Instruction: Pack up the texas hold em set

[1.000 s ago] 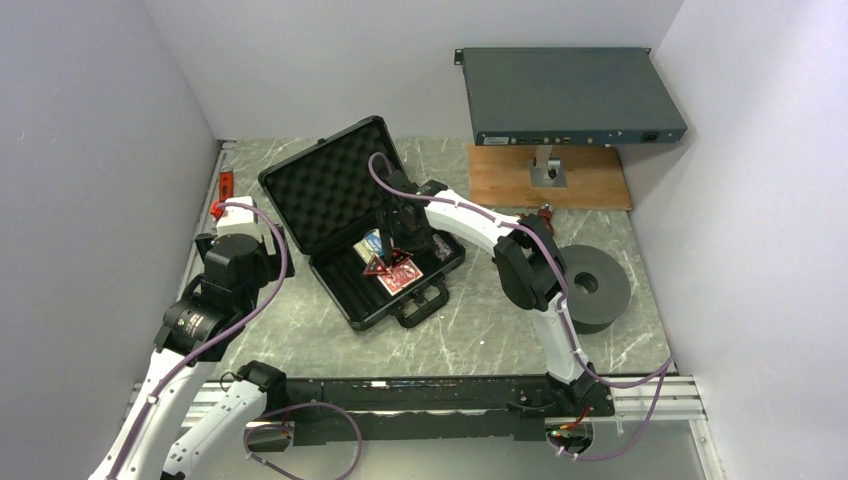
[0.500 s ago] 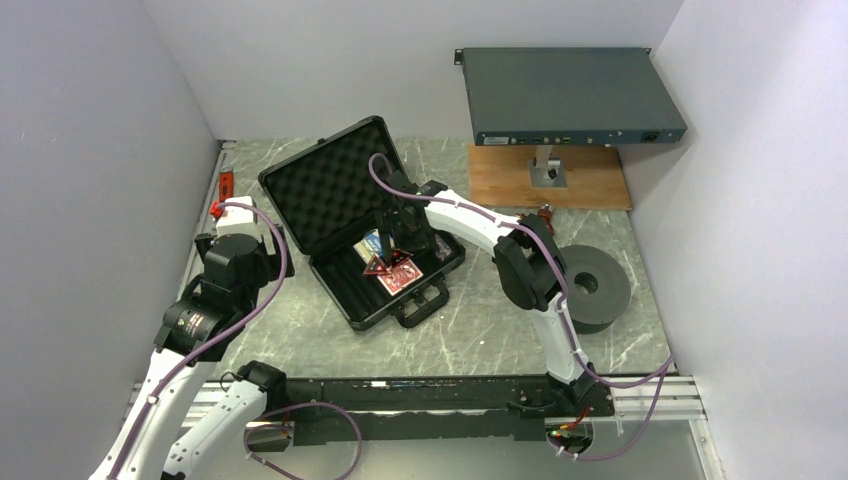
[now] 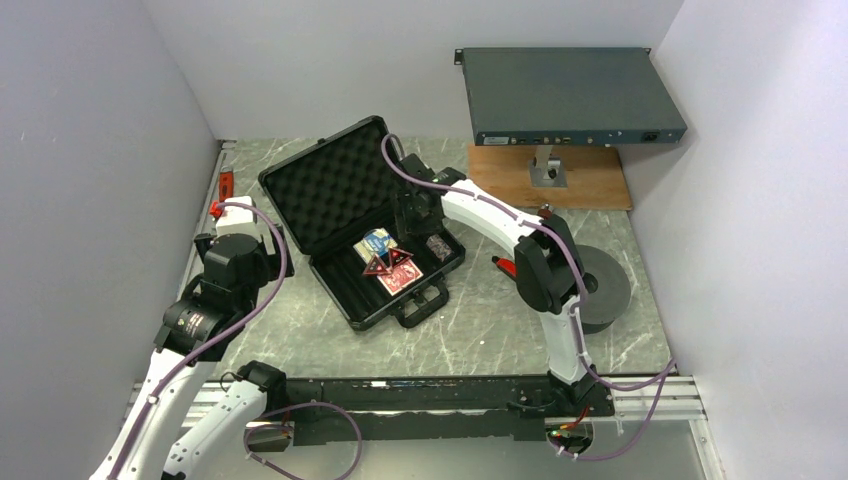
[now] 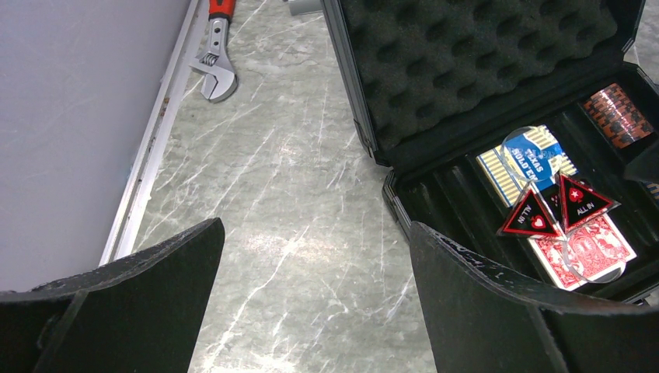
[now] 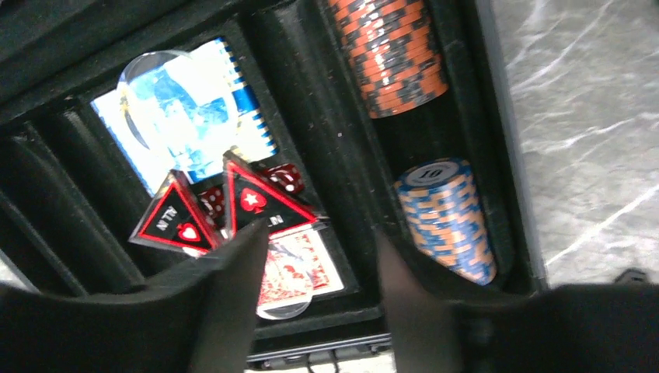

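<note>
The black briefcase (image 3: 330,190) lies open mid-table, its foam-lined lid leaning back-left. In its tray lie a blue card deck (image 3: 377,240), a red card deck (image 3: 403,280), two red-black triangular tokens (image 3: 385,263) and chip rolls (image 3: 438,247). My right gripper (image 3: 413,215) hovers open and empty over the tray's right half. Its wrist view shows the blue deck (image 5: 186,116), the tokens (image 5: 210,210), the red deck (image 5: 299,268), an orange-black chip roll (image 5: 388,54) and a blue-orange chip roll (image 5: 447,217). My left gripper (image 3: 240,218) is open and empty over bare table, left of the case (image 4: 466,70).
A grey rack-mount box (image 3: 570,95) stands on a wooden board (image 3: 550,175) at the back right. A black round disc (image 3: 597,285) sits right of the right arm. A red-handled wrench (image 4: 217,54) lies by the left wall.
My right gripper has drawn back and to the right from above the decks and tokens, uncovering them. The left arm has not moved.
</note>
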Motion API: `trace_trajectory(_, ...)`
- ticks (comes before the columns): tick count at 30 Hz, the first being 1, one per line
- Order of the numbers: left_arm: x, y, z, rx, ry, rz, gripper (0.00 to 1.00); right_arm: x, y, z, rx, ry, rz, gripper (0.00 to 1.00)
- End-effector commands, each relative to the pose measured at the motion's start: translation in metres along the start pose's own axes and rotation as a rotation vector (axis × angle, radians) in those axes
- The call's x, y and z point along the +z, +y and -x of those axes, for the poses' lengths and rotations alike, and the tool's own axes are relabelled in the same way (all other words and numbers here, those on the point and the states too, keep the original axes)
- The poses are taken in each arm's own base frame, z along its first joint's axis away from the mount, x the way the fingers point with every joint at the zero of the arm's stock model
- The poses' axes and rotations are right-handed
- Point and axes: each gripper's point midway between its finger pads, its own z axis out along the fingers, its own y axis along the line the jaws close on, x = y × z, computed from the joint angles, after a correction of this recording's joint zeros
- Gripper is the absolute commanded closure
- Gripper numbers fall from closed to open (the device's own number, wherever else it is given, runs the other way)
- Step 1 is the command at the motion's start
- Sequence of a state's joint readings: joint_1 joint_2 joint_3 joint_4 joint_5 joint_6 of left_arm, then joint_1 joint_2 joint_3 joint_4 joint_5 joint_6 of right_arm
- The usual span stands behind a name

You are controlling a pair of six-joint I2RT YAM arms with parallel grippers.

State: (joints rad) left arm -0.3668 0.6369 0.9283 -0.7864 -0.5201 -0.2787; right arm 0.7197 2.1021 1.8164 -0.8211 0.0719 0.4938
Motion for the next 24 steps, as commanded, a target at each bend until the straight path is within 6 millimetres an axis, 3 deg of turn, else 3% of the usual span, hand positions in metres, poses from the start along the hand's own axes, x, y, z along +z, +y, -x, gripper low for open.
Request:
trace_trajectory(1, 0.000, -0.001, 0.010, -0.025, -0.029, -0.002, 0.05, -0.014, -0.009, 0.014, -0.046, -0.069, -0.011, 0.53)
trace_trajectory(4, 0.000, -0.001, 0.010, -0.025, -0.029, -0.002, 0.05, -0.010, -0.013, 0.009, -0.080, -0.062, -0.013, 0.69)
trace_trajectory(9, 0.001, -0.003, 0.009, -0.020, -0.024, -0.006, 0.05, 0.002, -0.015, -0.002, -0.115, -0.028, -0.006, 0.82)
trace_trajectory(24, 0.003, -0.004, 0.009, -0.018, -0.018, -0.009, 0.05, 0.020, -0.004, -0.022, -0.127, 0.030, 0.051, 0.88)
